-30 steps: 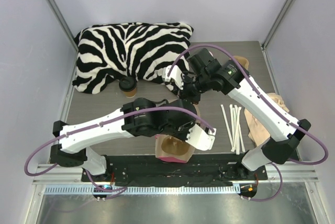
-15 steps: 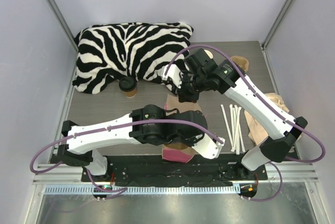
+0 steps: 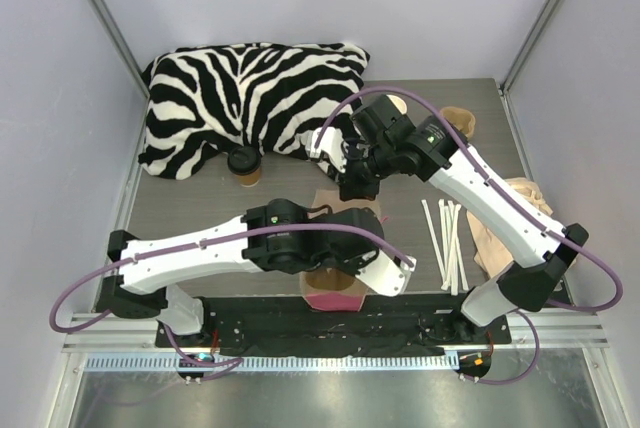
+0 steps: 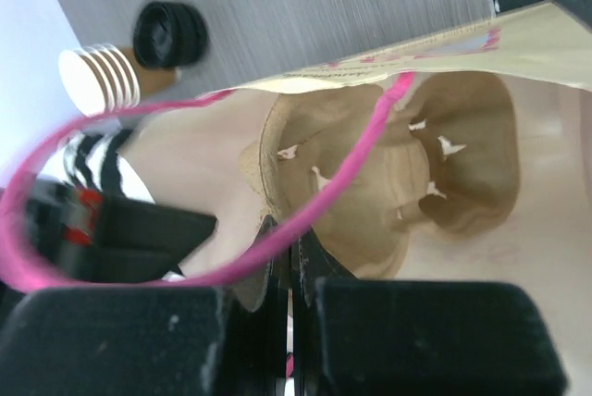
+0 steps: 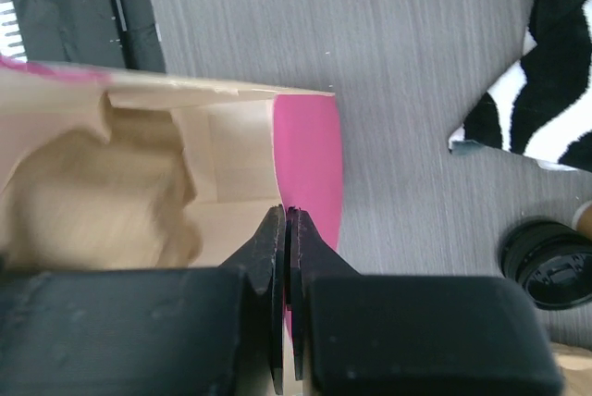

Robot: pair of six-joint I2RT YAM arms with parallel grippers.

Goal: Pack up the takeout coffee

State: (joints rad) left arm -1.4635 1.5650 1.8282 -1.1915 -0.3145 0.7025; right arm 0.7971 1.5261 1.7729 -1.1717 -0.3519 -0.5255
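Note:
The takeout coffee [image 3: 243, 164], a brown cup with a black lid, stands by the zebra pillow's front edge, left of both grippers and untouched. A tan paper bag [image 3: 333, 297] with pink sides and a pink handle [image 4: 305, 220] stands open at the table's near middle, a brown cardboard cup carrier [image 4: 407, 165] inside it. My left gripper [image 4: 294, 237] is shut on the bag's left wall at the mouth. On the far wall, my right gripper [image 5: 288, 216] is shut too [image 3: 358, 188]. The two hold the mouth apart.
A zebra pillow [image 3: 250, 98] fills the back left. A stack of lidless cups [image 4: 97, 81] and loose black lids [image 4: 171, 33] lie behind the bag. White straws [image 3: 448, 243] and tan cardboard pieces [image 3: 505, 223] lie to the right.
My left arm swung right along the bag, then came back a little. The right gripper drifted slightly left. Both stayed shut on the bag.

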